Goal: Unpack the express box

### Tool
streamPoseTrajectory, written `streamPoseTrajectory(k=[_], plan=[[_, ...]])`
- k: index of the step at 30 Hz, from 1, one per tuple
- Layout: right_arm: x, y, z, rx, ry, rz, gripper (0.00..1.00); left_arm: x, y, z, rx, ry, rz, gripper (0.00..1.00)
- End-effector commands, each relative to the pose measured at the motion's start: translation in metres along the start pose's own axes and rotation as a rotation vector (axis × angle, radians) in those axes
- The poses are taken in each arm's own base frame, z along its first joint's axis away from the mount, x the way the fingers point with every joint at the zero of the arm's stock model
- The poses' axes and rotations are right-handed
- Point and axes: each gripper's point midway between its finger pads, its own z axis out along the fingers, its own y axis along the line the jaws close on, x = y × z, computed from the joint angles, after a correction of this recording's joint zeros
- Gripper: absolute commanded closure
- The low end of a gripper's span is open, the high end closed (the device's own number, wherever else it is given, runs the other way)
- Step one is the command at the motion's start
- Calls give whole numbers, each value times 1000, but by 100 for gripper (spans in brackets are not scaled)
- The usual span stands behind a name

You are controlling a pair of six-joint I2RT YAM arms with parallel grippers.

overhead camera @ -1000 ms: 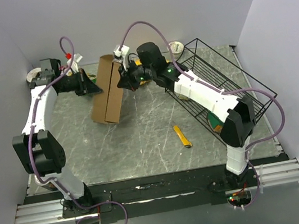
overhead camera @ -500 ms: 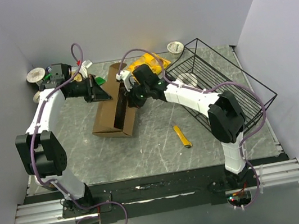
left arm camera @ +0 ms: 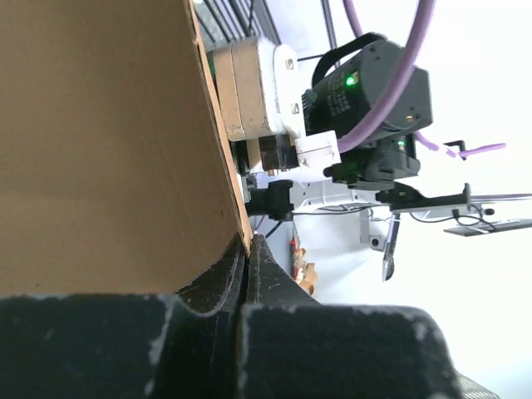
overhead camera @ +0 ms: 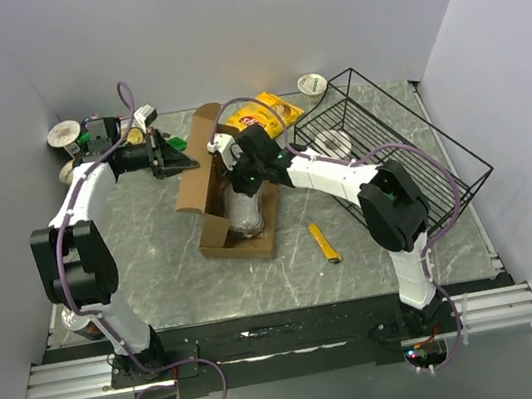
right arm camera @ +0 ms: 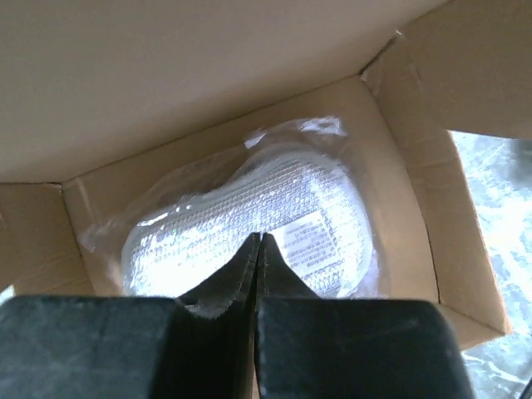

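The express box (overhead camera: 199, 175) lies open on the table, a brown cardboard mailer with its lid raised to the left. My left gripper (overhead camera: 187, 161) is shut on the lid's edge; in the left wrist view the fingertips (left arm camera: 248, 243) pinch the cardboard (left arm camera: 108, 125). Inside the box lies a clear plastic bag with a white mesh item and a label (overhead camera: 248, 218) (right arm camera: 249, 208). My right gripper (overhead camera: 243, 181) hovers over the box interior, shut (right arm camera: 260, 238), with nothing between its fingers.
A yellow snack packet (overhead camera: 267, 110) lies behind the box. A black wire basket (overhead camera: 394, 144) stands at the right. A yellow utility knife (overhead camera: 324, 242) lies in front of the basket. Paper cups sit at the back right (overhead camera: 311, 83) and back left (overhead camera: 63, 133).
The box has gone from standing on edge to lying flat with its lid pulled open to the left. The right gripper moved down over the exposed inside. The yellow packet came more fully into view.
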Motion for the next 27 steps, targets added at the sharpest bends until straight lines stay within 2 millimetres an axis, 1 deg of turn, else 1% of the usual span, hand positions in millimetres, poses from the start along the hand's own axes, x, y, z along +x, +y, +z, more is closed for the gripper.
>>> streamPoseTrajectory(k=[1, 3, 4, 5, 6, 8, 9, 10, 12, 16, 19, 20, 21, 23, 24, 25, 26, 27], plan=[[9, -2, -17, 19, 34, -16, 100, -8, -43, -34, 173, 13, 140, 99], [-1, 0, -26, 22, 12, -5, 100, -13, -31, -41, 140, -24, 116, 98], [-5, 1, -29, 21, 4, -1, 98, -13, -28, -42, 133, -30, 106, 97], [-6, 2, -31, 18, 5, 12, 92, -14, -24, -43, 120, -39, 104, 96], [-6, 4, -32, 16, 7, 15, 77, -14, -21, -43, 114, -43, 102, 95], [-1, 1, -32, 41, 20, 16, 62, -13, -18, -43, 109, -45, 98, 94], [6, -2, -31, 58, 35, 24, 53, -13, -16, -42, 106, -45, 92, 94], [11, -10, -32, 100, 46, 35, 52, -13, -15, -42, 106, -46, 91, 94], [13, -16, -34, 111, 39, 79, 50, -13, -14, -42, 106, -45, 83, 93], [12, -22, -40, 64, 19, 193, 51, -12, -9, -42, 91, -51, 75, 93], [7, -29, -41, 64, 6, 202, 52, -10, -6, -41, 87, -52, 65, 92], [8, -33, -40, 72, 6, 209, 53, -10, -6, -41, 87, -52, 62, 92], [3, -35, -40, 74, -5, 207, 53, -10, -6, -41, 90, -50, 64, 92], [5, -43, -37, 85, 1, 212, 53, -10, -5, -41, 93, -50, 50, 92], [0, -45, -36, 84, -7, 214, 53, -10, -4, -41, 93, -49, 42, 92], [2, -48, -34, 83, -3, 218, 53, -10, -4, -41, 94, -48, 47, 92], [7, -50, -28, 76, 12, 226, 53, -9, -3, -41, 94, -48, 43, 92], [5, -53, -27, 69, 6, 230, 53, -8, -1, -40, 95, -46, 35, 92]])
